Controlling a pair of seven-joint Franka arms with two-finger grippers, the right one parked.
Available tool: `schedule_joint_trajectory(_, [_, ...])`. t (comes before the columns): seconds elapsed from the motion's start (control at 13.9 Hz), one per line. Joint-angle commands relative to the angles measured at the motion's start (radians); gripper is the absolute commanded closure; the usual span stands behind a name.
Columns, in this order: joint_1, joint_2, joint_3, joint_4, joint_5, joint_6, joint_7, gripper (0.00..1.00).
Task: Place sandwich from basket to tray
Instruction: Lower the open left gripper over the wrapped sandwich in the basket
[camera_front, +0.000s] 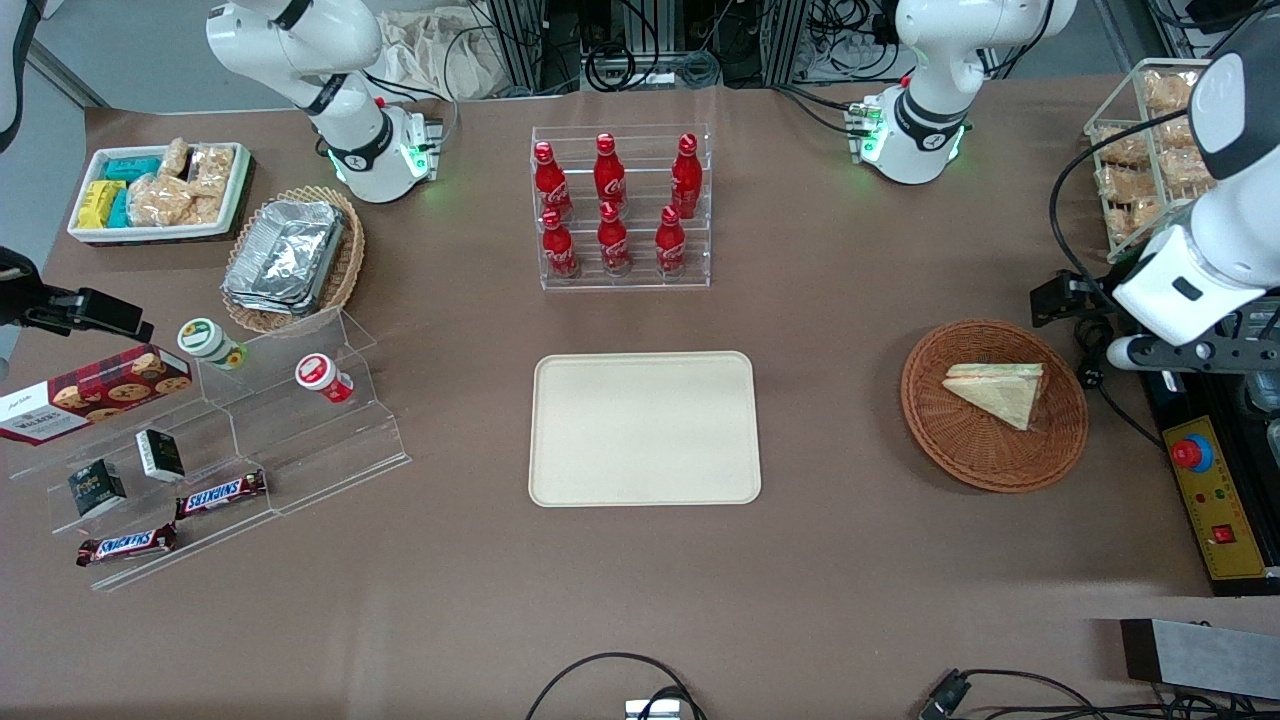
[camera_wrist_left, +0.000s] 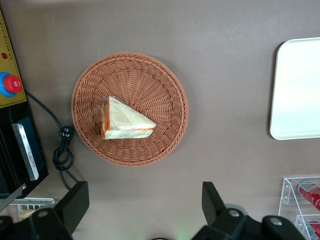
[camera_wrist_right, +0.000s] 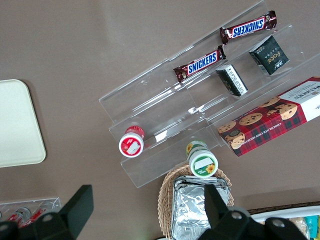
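- Clear-wrapped triangular wedge sandwich (camera_wrist_left: 125, 121) lies flat in the round reddish-brown wicker basket (camera_wrist_left: 165, 80).
- Left gripper (camera_wrist_left: 145, 210) hovers above the basket, jaws spread wide, holding nothing.
- Likely light, soft, slippery film: pinch across the thick crust edge, gently.
- Cream-beige rectangular plastic tray (camera_front: 645, 428) sits bare.

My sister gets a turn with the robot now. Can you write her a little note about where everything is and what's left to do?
Hand: open, holding nothing, hovering high above the basket.
Sandwich: lying flat in the round basket, toward the working arm's end of the table, untouched.
Tray: in the middle of the table, nearer the front camera than the cola bottle rack, with nothing on it.
Done: nothing yet.
Left: move over the sandwich, grip it, lift it out, carry it to the tray, let go.
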Motion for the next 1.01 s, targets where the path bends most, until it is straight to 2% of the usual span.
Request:
schedule_joint_trajectory(0.0, [0.001, 0.054, -0.002, 0.069, 0.0, -0.046, -0.013, 0.0])
schedule_joint_trajectory(0.29, [0.003, 0.09, -0.001, 0.092, 0.005, -0.055, -0.036, 0.0])
schedule_joint_trajectory(0.43, [0.003, 0.09, -0.001, 0.066, 0.032, -0.041, -0.21, 0.0])
schedule_joint_trajectory(0.65, [0.016, 0.039, 0.006, -0.112, 0.023, 0.135, -0.497, 0.0])
schedule_joint_trajectory(0.79, [0.03, 0.004, 0.012, -0.254, 0.025, 0.277, -0.559, 0.0])
schedule_joint_trajectory(0.94, [0.032, 0.002, 0.064, -0.339, 0.026, 0.362, -0.59, 0.0])
